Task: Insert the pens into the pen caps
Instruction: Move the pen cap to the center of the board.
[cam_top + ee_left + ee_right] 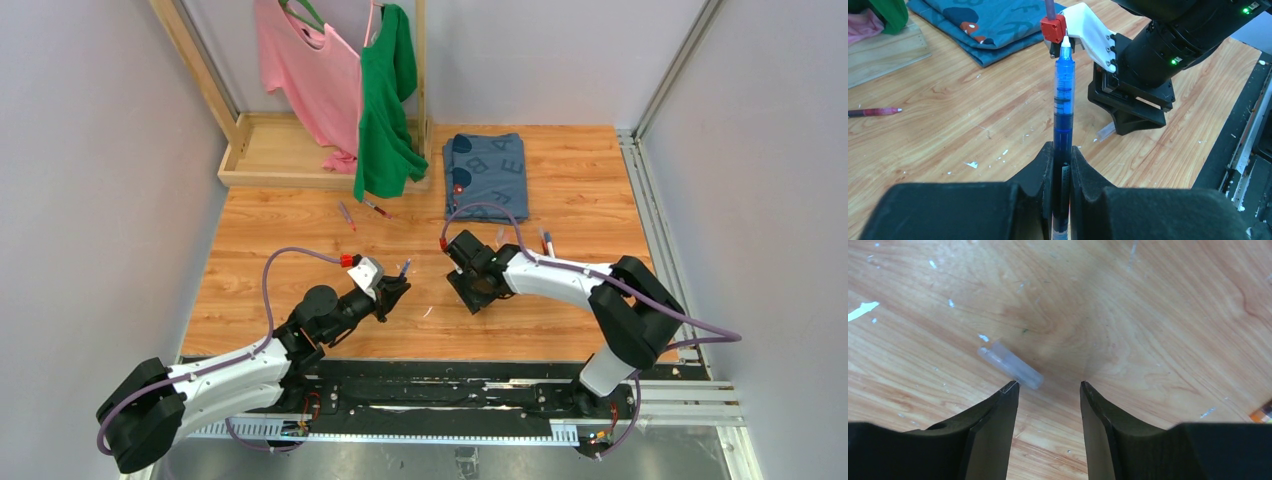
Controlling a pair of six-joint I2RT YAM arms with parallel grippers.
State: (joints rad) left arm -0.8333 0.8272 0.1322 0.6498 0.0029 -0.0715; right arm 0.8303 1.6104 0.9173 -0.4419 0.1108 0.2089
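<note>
Left gripper (1062, 155): clamped on the blue pen (1064, 100), barrel running straight out past the fingertips, tip toward the right arm.
Right gripper (1048, 387): jaws half open, empty, low over the table (1158, 310).
Clear cap (1010, 365): flat on the wood, touching or just beside one fingertip, outside the gap, long axis oblique.
Nearer arm: right.
Views: offset plain only from right wrist; pen grip clearest from left wrist.

White arms (548, 277) with black joints (320, 305), purple cables (265, 300).
</note>
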